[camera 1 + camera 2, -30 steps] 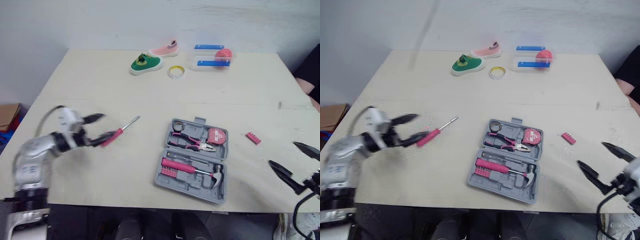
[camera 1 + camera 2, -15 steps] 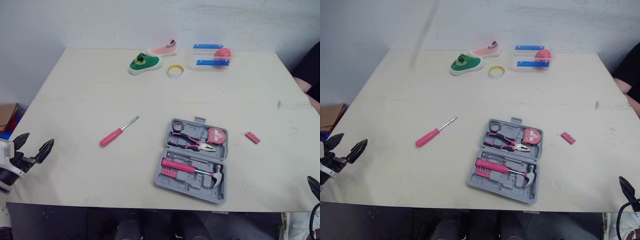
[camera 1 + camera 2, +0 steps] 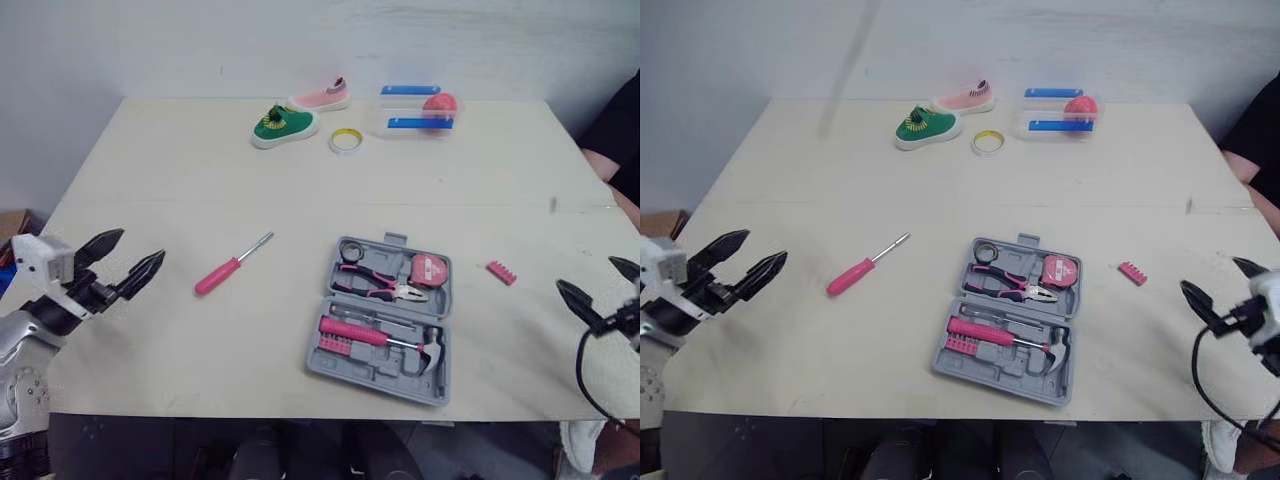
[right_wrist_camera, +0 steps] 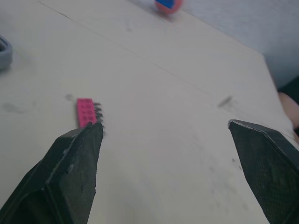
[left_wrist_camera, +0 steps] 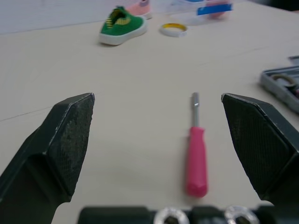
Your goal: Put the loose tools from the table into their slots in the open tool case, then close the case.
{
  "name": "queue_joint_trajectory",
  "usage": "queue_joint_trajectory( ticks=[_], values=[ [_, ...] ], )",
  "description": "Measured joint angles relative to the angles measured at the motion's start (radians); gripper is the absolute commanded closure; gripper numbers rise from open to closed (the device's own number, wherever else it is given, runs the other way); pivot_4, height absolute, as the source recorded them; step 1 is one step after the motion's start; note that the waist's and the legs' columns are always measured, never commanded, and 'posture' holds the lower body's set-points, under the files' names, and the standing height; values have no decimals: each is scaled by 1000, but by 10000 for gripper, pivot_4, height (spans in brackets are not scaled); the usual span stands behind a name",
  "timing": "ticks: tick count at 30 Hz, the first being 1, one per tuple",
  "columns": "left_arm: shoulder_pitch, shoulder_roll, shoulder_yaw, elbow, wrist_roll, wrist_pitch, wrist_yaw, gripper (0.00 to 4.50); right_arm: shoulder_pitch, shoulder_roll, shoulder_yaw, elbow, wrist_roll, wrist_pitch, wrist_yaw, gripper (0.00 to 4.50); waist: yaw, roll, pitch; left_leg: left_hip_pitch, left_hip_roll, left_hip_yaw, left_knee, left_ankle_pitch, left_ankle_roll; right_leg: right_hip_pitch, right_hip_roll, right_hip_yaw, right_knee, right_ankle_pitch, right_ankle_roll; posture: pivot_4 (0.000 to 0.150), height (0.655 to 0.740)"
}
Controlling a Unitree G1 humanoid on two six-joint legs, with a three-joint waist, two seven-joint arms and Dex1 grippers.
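On the surface (image 3: 150,160), left eye view: open case (image 3: 385,320) at centre, screwdriver (image 3: 230,265) lying left of it, bit strip (image 3: 501,273) right of it.
Left wrist view: left pincer (image 5: 158,97) released, screwdriver ahead, untouched.
Right wrist view: right pincer (image 4: 164,124) released, bit strip near one finger.

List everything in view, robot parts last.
table: one, pale wood
tool case: one, grey, open, centre-right
pliers, hammer, tape measure: one each, pink-trimmed, inside case
screwdriver: one, pink handle, left of case
bit strip: one, pink, right of case
green shoe, pink shoe: one each, far edge
tape roll: one, yellow, beside green shoe
box: one, clear with blue strips, far edge, by pink ball
person's sleeve: one, black, right edge
left gripper: one, black, open, facing screwdriver
right gripper: one, black, open, near bit strip
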Motion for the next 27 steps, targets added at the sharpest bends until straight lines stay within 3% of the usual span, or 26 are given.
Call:
queue_joint_trajectory(
  ticks=[6, 14, 20, 27],
  values=[
    [-103, 46, -158, -125, -125, 185, -109, 931, -237, -29, 155, 172, 15, 131, 184, 0, 3, 1, 3, 0, -1, 2, 3, 3, -2, 1, 1, 2, 0, 2, 3, 1500, 7400],
    [-166, 78, -287, -206, -166, 278, -223, 931, -494, -47, 296, 581, -128, 23, 266, 0, -3, 2, 3, 0, 2, 4, 4, 4, -6, -1, 7, 9, 0, 1, 2, 1500, 7400],
    [-153, 89, -292, -221, -176, 301, -244, 931, -601, -46, 338, 778, -188, -23, 297, 0, -22, 2, 4, 0, 2, 7, 8, 3, -6, -1, 8, 12, 1, 1, 2, 1500, 7400],
    [-124, 86, -283, -284, -190, 319, -218, 931, -630, -38, 345, 856, -206, -68, 314, 0, -25, 2, 4, 0, 3, 6, 12, 2, -7, 0, 8, 12, 2, 2, 3, 1500, 7400]
  ],
)
